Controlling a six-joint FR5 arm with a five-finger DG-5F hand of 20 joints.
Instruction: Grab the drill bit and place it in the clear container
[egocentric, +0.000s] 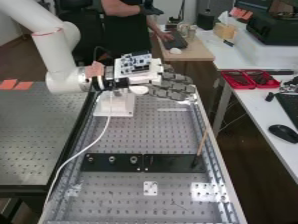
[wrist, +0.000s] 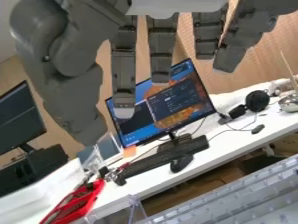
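The hand (egocentric: 169, 92) is open, its fingers and thumb almost straight and spread a little; between them I see no object held. Lower than the hand, toward the camera of the high view, two black blocks (egocentric: 174, 168) lie end to end on the perforated bench (egocentric: 126, 195). A thin stick (egocentric: 202, 141) stands tilted in the block on the fingertip side. Small round pieces (egocentric: 112, 159) sit in the other; whether one is the drill bit, I cannot tell. Beyond the fingertips are the red trays (egocentric: 237, 80).

White arm (egocentric: 56, 59), red ring (egocentric: 48, 33), white cable (egocentric: 80, 152), grey hand (egocentric: 171, 87)
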